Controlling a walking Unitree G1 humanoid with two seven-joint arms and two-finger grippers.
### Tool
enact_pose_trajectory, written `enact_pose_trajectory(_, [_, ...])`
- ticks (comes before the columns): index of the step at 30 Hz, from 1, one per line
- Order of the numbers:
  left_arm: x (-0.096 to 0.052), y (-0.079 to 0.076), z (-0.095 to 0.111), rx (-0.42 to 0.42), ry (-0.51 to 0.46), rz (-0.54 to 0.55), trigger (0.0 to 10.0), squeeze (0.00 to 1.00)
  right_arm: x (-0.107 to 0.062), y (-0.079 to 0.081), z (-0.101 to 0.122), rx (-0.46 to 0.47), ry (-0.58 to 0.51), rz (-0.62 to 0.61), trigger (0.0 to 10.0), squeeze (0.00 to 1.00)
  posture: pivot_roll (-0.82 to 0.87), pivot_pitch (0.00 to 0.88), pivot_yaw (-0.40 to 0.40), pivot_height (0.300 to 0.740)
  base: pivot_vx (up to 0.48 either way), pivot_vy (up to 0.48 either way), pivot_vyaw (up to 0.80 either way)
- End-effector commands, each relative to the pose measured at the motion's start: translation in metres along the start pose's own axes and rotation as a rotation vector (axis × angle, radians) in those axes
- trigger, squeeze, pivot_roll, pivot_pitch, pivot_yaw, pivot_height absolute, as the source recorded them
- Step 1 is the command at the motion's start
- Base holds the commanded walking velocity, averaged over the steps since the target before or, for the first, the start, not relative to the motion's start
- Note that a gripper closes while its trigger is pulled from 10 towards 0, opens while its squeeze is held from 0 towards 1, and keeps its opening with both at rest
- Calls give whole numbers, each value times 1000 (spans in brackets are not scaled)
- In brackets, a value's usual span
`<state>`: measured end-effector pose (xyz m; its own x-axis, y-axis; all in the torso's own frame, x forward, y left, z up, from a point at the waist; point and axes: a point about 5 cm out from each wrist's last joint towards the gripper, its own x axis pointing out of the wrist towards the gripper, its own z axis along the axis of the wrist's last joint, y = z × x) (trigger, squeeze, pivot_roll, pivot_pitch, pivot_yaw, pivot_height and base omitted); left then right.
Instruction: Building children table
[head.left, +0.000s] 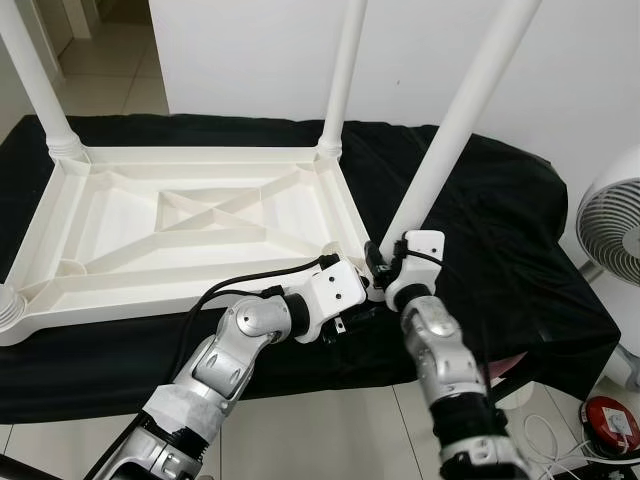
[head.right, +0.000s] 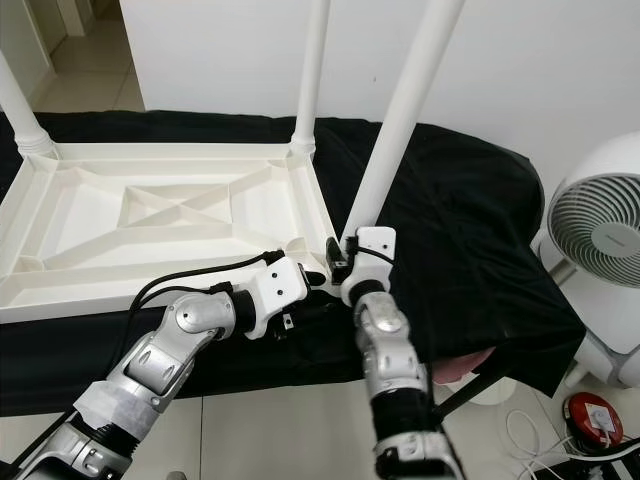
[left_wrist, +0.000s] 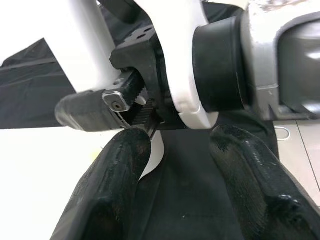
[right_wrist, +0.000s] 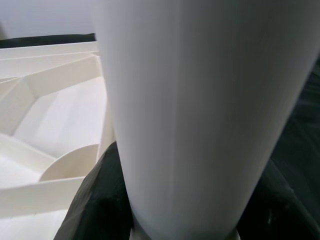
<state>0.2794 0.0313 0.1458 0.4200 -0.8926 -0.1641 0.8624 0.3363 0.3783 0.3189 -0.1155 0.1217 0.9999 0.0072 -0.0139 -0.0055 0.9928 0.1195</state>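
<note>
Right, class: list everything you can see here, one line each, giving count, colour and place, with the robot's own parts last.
Table top: one, white, upside down on the black cloth.
Fitted legs: three, white, upright at the far corners and the near left corner.
Loose leg: one, white, tilted at the near right corner.
Black cloth: one, covering the platform.
Fan: one, white, at far right.
Red object: one, on the floor, lower right.
Left gripper: one, black, open, beside the loose leg's base.
Right gripper: one, black, shut on the loose leg.
</note>
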Motion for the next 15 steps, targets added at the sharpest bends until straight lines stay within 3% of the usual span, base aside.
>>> enact_pose_trajectory(1, [2, -2, -1, 3, 8, 23, 10000, 0, -7, -12, -16, -6, 84, -91, 10000, 0, -55, 0, -84, 740, 0, 0, 0])
enact_pose_trajectory(7, [1, -3, -1, 0, 7, 22, 10000, 0, -6, -16, -8, -61, 50, -90, 10000, 0, -60, 0, -81, 740, 0, 0, 0])
enact_pose_trajectory(8, [2, -3, -1, 2, 7, 20, 10000, 0, -5, -19, -7, -68, 43, -82, 10000, 1000, -60, 0, -81, 740, 0, 0, 0])
enact_pose_trajectory(12, [2, -2, 0, 5, 6, 21, 10000, 0, -6, -25, -4, -89, 35, -61, 10000, 1000, -58, 0, -82, 740, 0, 0, 0])
enact_pose_trajectory(15, [2, -2, 0, 5, 6, 25, 10000, 0, -5, -28, -5, -78, 40, 34, 10000, 1000, -57, 0, -81, 740, 0, 0, 0])
